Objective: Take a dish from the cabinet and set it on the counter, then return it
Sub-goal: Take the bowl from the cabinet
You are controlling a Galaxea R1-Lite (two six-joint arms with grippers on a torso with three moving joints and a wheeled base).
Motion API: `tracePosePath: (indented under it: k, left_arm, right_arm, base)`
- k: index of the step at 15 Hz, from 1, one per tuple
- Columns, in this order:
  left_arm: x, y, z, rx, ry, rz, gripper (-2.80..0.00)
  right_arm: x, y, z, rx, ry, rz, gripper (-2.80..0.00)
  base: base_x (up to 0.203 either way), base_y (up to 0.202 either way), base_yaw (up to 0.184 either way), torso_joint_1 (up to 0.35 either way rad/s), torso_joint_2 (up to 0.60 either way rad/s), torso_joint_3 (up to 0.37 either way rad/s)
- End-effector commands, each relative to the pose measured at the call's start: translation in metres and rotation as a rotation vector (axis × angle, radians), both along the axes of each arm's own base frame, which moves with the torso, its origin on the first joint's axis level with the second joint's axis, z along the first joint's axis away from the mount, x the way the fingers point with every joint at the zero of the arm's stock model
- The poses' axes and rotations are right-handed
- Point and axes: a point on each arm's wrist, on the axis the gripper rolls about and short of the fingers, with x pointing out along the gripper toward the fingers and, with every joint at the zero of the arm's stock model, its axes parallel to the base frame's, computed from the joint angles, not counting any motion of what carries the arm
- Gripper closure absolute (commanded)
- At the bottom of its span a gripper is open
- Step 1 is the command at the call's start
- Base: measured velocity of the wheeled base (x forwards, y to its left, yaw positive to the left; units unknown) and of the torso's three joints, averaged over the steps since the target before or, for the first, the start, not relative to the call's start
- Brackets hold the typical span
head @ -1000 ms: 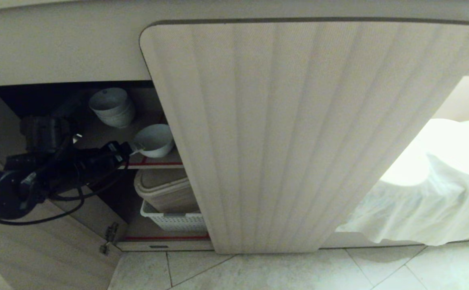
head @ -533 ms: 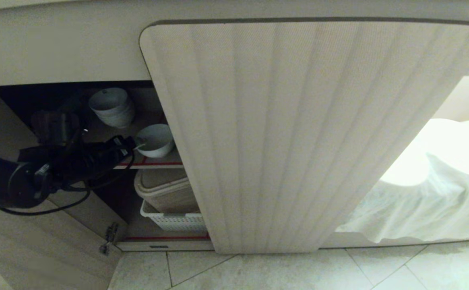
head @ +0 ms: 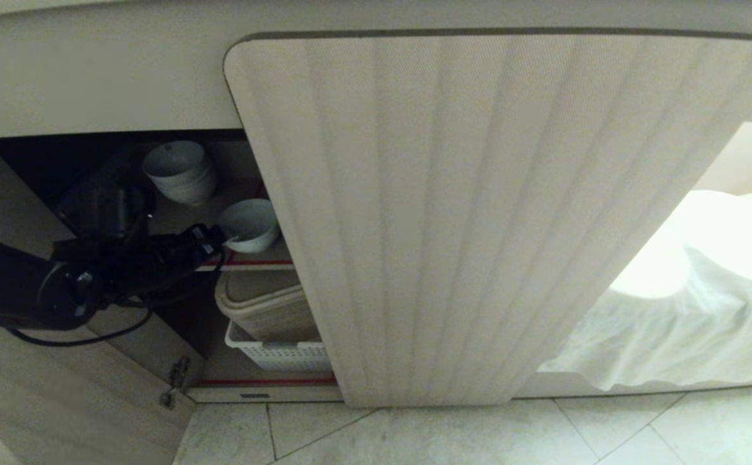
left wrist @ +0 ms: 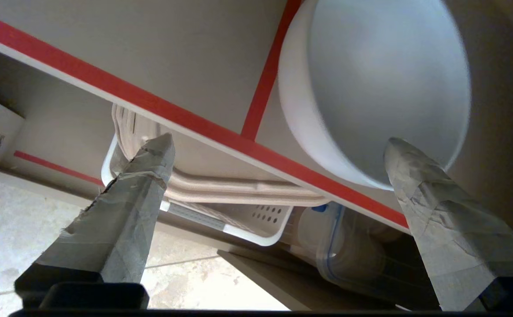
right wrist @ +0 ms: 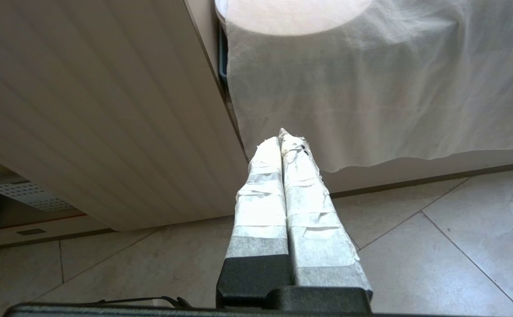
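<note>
A plain white dish (head: 248, 223) sits just beyond the black left hand (head: 221, 237) on a red-edged shelf (head: 250, 263); beige door (head: 479, 213) vertically ribbed, white perforated basket (head: 279, 354) below.

Red-edged shelf (head: 246, 261) w/ dish (head: 248, 224) & stacked bowls (head: 179, 170).

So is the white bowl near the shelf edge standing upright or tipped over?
Upright. The bowl sits on the red-edged shelf with its opening facing up, and the left hand is at its rim, fingers spread.
</note>
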Motion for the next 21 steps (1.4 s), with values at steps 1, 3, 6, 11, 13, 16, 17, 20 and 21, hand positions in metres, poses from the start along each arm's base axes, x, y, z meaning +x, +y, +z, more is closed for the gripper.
tracePosePath:
  k: [1, 3, 6, 11, 13, 16, 17, 20, 21]
  left_arm:
    - [0.003, 0.0, -0.004, -0.003, 0.008, 0.004, -2.8]
    - [0.009, -0.003, 0.002, -0.028, -0.017, 0.022, -2.8]
    - [0.015, -0.005, 0.001, -0.028, -0.019, 0.027, -2.8]
    - [0.02, -0.004, -0.002, -0.027, -0.016, 0.03, -2.8]
    - [0.022, -0.004, -0.003, -0.027, -0.017, 0.03, -2.8]
    - [0.025, -0.004, -0.003, -0.026, -0.018, 0.031, -2.8]
    - [0.026, -0.004, -0.003, -0.025, -0.021, 0.032, -2.8]
    - [0.029, -0.004, -0.005, -0.025, -0.018, 0.033, -2.8]
    - [0.03, -0.004, -0.006, -0.025, -0.017, 0.033, -2.8]
  right_arm:
    - [0.0, 0.0, 0.0, 0.001, 0.001, 0.0, 0.0]
    - [0.0, 0.0, 0.0, 0.001, 0.001, 0.0, 0.0]
    - [0.0, 0.0, 0.0, 0.001, 0.001, 0.0, 0.0]
    - [0.0, 0.0, 0.0, 0.001, 0.001, 0.0, 0.0]
    - [0.0, 0.0, 0.0, 0.001, 0.001, 0.0, 0.0]
    - [0.0, 0.0, 0.0, 0.001, 0.001, 0.0, 0.0]
    - [0.0, 0.0, 0.0, 0.0, 0.001, 0.0, 0.0]
    - [0.0, 0.0, 0.0, 0.001, 0.001, 0.0, 0.0]
    - [0.0, 0.0, 0.0, 0.0, 0.001, 0.0, 0.0]
  base:
    - [0.0, 0.0, 0.0, 0.0, 0.0, 0.0]
    - [0.0, 0.0, 0.0, 0.0, 0.0, 0.0]
    - [0.0, 0.0, 0.0, 0.0, 0.0, 0.0]
    - [0.0, 0.0, 0.0, 0.0, 0.0, 0.0]
    - [0.0, 0.0, 0.0, 0.0, 0.0, 0.0]
    - [0.0, 0.0, 0.0, 0.0, 0.0, 0.0]
    - [0.0, 0.0, 0.0, 0.0, 0.0, 0.0]
    - [0.0, 0.0, 0.0, 0.0, 0.0, 0.0]
    - [0.0, 0.0, 0.0, 0.0, 0.0, 0.0]
